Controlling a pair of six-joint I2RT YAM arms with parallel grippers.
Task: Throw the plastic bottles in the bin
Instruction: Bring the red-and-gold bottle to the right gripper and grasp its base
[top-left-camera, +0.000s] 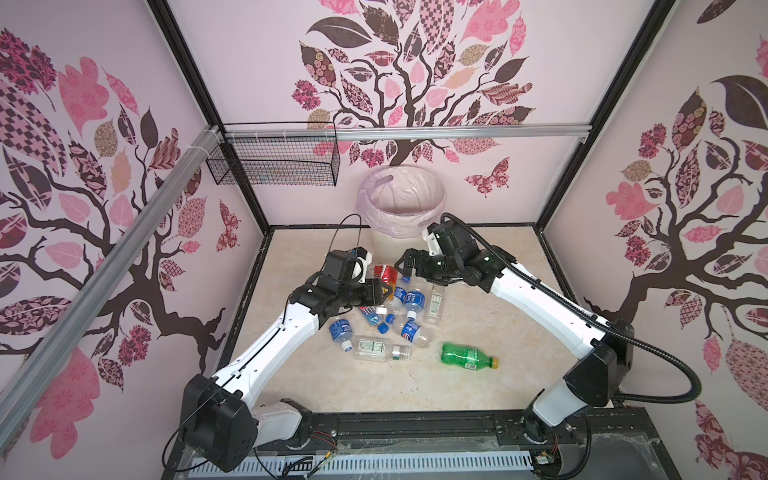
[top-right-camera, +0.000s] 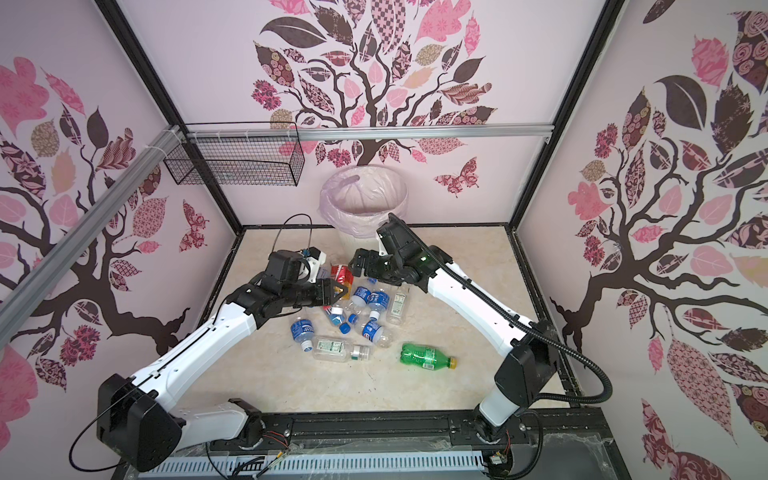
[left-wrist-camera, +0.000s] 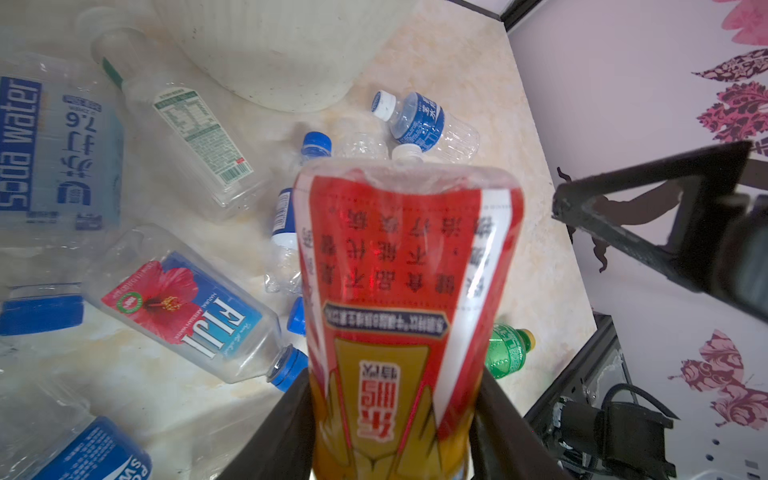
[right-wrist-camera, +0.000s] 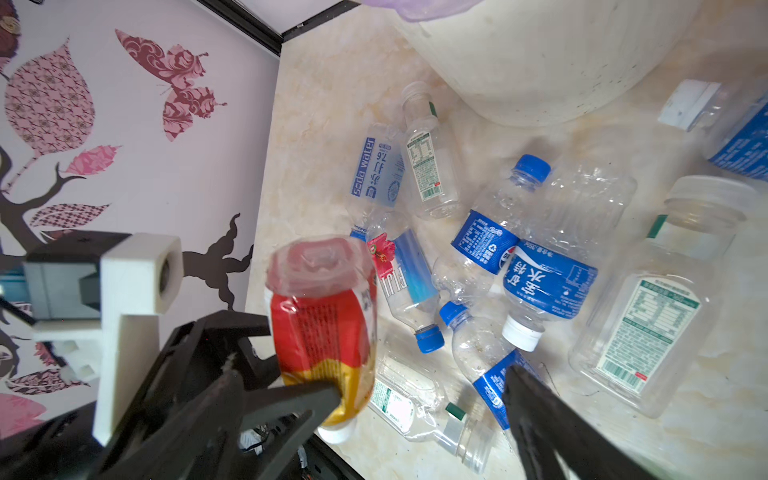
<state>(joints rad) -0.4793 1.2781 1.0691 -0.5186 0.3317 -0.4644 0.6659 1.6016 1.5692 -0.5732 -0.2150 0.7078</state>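
The plastic bottles (top-left-camera: 399, 318) lie scattered on the floor (top-left-camera: 457, 395) before me, a green bottle (top-left-camera: 465, 356) nearest. My left gripper (top-left-camera: 383, 292) is half closed on a red-and-yellow bottle (left-wrist-camera: 407, 270) over the pile; my right gripper (top-left-camera: 406, 268) gapes wide, empty, beside it. Beyond stands the bin (top-left-camera: 376, 216).

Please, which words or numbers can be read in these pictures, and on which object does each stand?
"soda water", "7.6": pale-blue-labelled bottle.
"FIJI": red-flower bottle.
"Sprite": green bottle.
Chinese characters: red-labelled bottle in the left end effector, upside down, partly blurred.
Nutrition table: white-labelled bottle, too small.
Other blue-labelled bottles: Chinese and some Latin letters, unclear.
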